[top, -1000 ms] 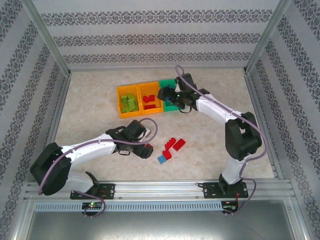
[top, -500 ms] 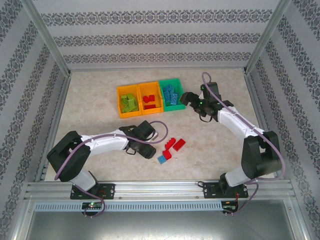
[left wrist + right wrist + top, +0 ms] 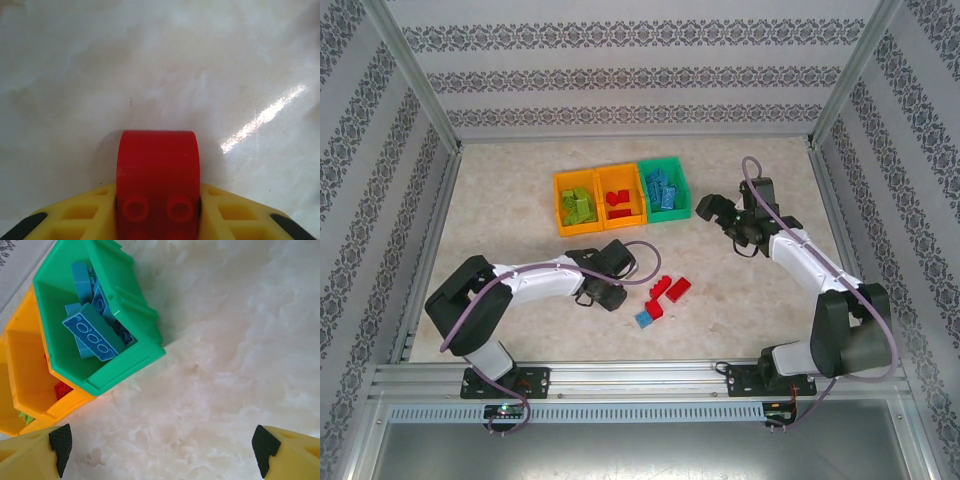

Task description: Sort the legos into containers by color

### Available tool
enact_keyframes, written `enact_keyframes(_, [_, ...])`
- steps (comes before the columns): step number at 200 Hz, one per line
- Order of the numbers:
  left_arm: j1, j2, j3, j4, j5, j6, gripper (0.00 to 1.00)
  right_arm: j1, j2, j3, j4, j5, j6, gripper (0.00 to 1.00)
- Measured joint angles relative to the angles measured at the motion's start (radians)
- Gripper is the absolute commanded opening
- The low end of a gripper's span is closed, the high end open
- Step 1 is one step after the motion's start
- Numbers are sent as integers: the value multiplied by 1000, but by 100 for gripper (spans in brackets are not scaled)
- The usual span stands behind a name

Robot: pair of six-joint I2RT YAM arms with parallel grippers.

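The left gripper (image 3: 609,295) is clamped on a red lego (image 3: 156,170) down at the marble-patterned bench (image 3: 520,210). It sits just left of a small cluster of loose legos (image 3: 665,292), several red and one blue lego (image 3: 644,319). The right gripper (image 3: 160,445) hangs with its fingers wide apart just right of the green container (image 3: 131,361), which holds blue legos (image 3: 92,335). Joined alongside, the middle orange container (image 3: 620,220) holds red legos (image 3: 618,203) and the end orange container (image 3: 560,205) holds lime legos (image 3: 578,206).
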Motion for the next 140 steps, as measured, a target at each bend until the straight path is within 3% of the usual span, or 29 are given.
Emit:
enact_keyframes(72, [20, -33, 146, -72, -58, 1, 31, -2, -32, -76, 0, 18, -26, 95])
enact_keyframes(105, [125, -32, 336, -95, -41, 5, 30, 24, -51, -129, -4, 36, -32, 95])
enact_keyframes(140, [253, 157, 653, -161, 10, 3, 30, 74, -65, -182, -4, 56, -32, 95])
